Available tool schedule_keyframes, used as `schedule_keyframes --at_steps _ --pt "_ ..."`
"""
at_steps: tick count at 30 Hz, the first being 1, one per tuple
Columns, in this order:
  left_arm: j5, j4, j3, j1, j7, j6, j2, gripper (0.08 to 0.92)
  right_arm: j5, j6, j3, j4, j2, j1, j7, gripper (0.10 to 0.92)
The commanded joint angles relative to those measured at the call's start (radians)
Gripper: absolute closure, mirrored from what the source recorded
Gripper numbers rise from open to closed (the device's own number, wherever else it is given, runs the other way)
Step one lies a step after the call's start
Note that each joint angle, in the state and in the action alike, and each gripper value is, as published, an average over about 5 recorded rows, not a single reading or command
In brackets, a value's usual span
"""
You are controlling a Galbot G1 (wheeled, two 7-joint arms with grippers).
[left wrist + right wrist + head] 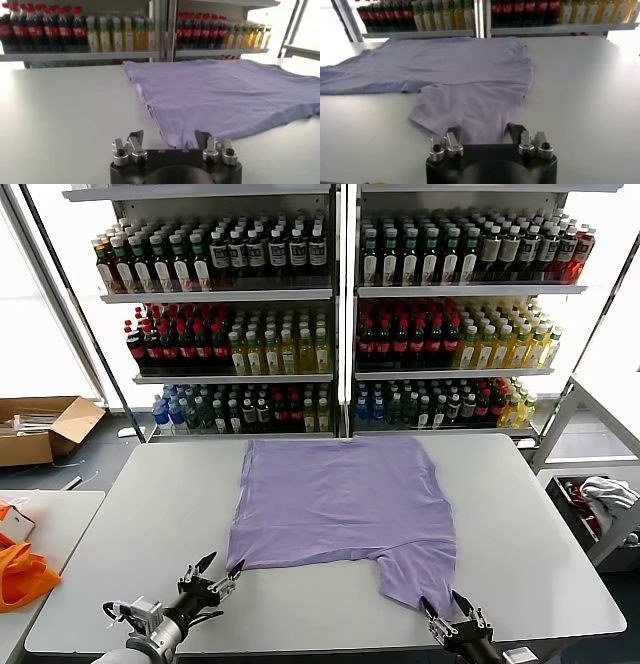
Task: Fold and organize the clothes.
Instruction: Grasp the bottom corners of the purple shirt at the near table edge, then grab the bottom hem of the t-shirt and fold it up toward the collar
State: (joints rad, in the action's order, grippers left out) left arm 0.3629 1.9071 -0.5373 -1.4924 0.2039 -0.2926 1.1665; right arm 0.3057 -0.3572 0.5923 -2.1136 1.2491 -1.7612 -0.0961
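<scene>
1. while the lavender t-shirt [335, 509] lies spread plain side up on the white table [130, 534], its far edge reaches almost to the table's back edge, and one short sleeve [415, 579] sticks out toward the robot at the near right.
2. left gripper [222, 571] sits low over the table at the shirt's near left corner [172, 142]; in the left wrist view its two fingers [134, 138] stand apart on either side of that corner, with cloth between them, but whether they have pinched it i cannot tell.
3. right gripper [447, 608] is at the near edge of the sleeve; in the right wrist view its fingers [516, 131] straddle the sleeve hem [480, 135], parted, and whether they have clamped the fabric i cannot tell.
4. behind the table stand open shelves [340, 294] packed with rows of bottled drinks.
5. on the robot's left, a cardboard box [40, 429] rests on the floor, and orange fabric [22, 574] lies on a side table [50, 514].
6. on the robot's right, a white-grey cloth heap [605, 494] sits in a bin beside the table.
</scene>
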Motion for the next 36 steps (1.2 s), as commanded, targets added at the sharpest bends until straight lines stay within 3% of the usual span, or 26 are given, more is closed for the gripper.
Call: schedule_keyframes --at_steps 1,9,15,24,36 --pt "-0.014 -0.021 0.016 0.007 -0.01 0.014 0.013 0.51 0.001 0.003 -0.008 0.007 0.001 0.0 -0.001 0.647" --pt "-0.025 -0.04 0.026 0.01 -0.005 0.019 0.024 0.744 0.011 0.018 -0.001 0.007 -0.004 -0.011 -0.014 0.878" --pt "-0.022 -0.027 0.018 0.004 -0.006 0.024 0.027 0.896 0.028 0.053 0.008 -0.001 -0.015 -0.016 -0.056 0.919" --pt "-0.013 0.071 -0.027 -0.067 -0.006 0.012 0.03 0.916 0.067 0.127 0.039 -0.069 -0.047 -0.078 -0.141 0.919" --pt "0.001 0.214 -0.113 -0.167 -0.009 -0.009 0.031 0.915 0.089 0.186 0.09 -0.185 -0.098 -0.246 -0.15 0.919"
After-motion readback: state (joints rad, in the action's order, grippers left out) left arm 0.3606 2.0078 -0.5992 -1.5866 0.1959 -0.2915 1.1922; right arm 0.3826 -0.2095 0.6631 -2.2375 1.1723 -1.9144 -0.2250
